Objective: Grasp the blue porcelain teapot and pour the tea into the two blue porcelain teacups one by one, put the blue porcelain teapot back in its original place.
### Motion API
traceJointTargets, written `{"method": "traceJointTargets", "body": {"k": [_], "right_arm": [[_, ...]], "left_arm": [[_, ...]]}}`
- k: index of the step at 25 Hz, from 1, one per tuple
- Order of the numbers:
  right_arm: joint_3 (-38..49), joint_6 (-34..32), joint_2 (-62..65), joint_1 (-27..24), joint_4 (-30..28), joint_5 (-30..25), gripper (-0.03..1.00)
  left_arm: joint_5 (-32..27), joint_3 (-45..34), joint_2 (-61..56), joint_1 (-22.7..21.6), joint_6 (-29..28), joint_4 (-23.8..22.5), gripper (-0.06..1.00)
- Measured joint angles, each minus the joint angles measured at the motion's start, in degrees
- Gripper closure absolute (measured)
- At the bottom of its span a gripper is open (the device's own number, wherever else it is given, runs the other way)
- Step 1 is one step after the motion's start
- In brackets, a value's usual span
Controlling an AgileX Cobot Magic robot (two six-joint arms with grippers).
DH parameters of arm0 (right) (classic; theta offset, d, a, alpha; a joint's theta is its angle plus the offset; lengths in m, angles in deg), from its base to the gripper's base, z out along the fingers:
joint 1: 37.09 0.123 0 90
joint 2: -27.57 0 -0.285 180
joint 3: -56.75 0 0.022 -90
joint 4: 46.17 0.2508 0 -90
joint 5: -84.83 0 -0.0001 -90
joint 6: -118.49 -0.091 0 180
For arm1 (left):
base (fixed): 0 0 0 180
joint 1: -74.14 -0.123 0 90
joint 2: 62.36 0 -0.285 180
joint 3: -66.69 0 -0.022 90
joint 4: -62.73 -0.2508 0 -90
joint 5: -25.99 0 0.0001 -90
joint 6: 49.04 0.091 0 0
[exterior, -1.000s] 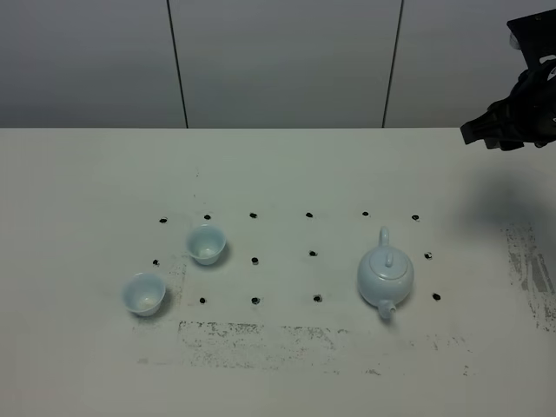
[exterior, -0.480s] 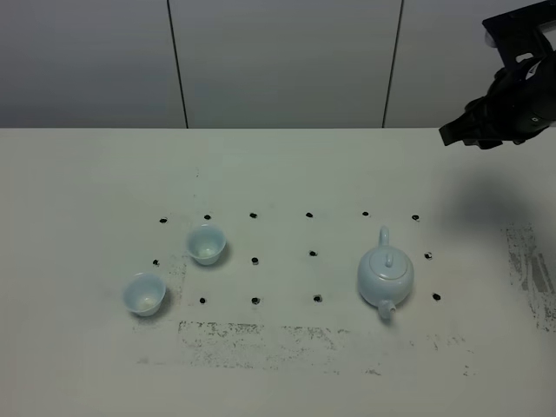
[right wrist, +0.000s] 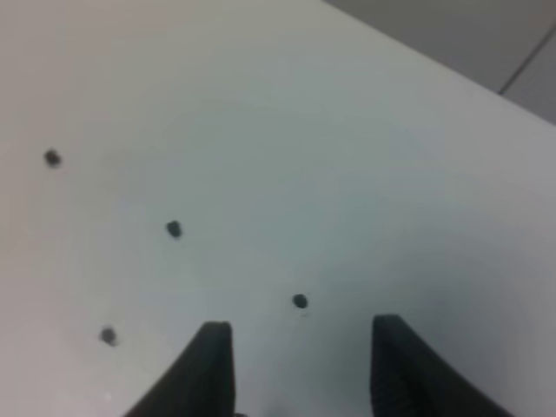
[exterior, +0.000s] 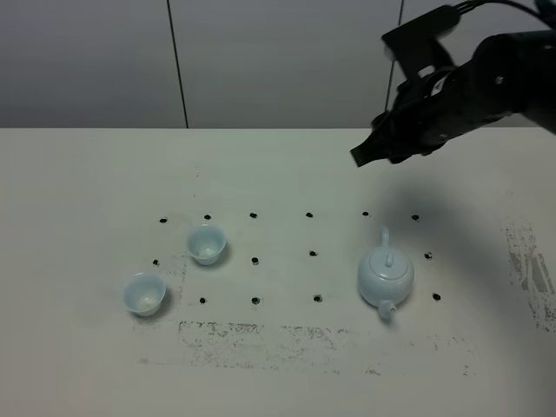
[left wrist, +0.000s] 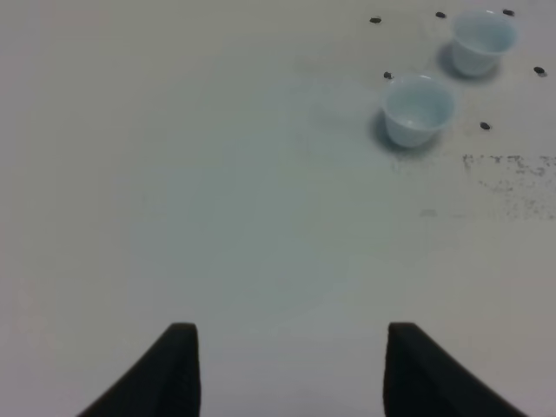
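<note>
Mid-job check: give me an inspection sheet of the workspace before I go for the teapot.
Surface: white table, black dot grid, grey scuffs near the front.
Job's things: teapot upright, lid on; front teacup and rear teacup upright, apart, to its left.
Clutter: nothing seen.
Grippers: right gripper open, empty, raised behind the teapot; left gripper open, empty, short of both teacups.
Cables: black cable over the right arm.
Surroundings: grey panelled wall.

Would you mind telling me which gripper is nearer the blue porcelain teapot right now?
Right. The right gripper hovers above the table behind the teapot; the left gripper is outside the high view, over on the teacups side.
</note>
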Motion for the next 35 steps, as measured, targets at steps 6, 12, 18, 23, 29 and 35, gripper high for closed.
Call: {"method": "traceJointTargets", "body": {"k": [6, 12, 18, 23, 29, 35], "right_arm": [[-1.1, -0.5, -4.6, 1.9, -2.2, -0.3, 0.59], [-4.3, -1.5, -10.0, 1.6, -4.0, -1.9, 0.49], [-5.0, -1.1, -14.0, 0.9, -4.6, -4.0, 0.47], [-5.0, 0.0, -15.2, 0.4, -5.5, -5.0, 0.44], [-5.1, 0.2, -15.2, -0.4, -7.0, -7.6, 0.43], [-5.1, 0.3, -15.2, -1.9, -9.7, -10.9, 0.43]], "left_arm": [[0.0, 0.0, 0.0, 0.0, 0.0, 0.0, 0.49], [0.0, 0.0, 0.0, 0.0, 0.0, 0.0, 0.49], [0.0, 0.0, 0.0, 0.0, 0.0, 0.0, 0.49], [0.0, 0.0, 0.0, 0.0, 0.0, 0.0, 0.49], [0.0, 0.0, 0.0, 0.0, 0.0, 0.0, 0.49], [0.0, 0.0, 0.0, 0.0, 0.0, 0.0, 0.49]]}}
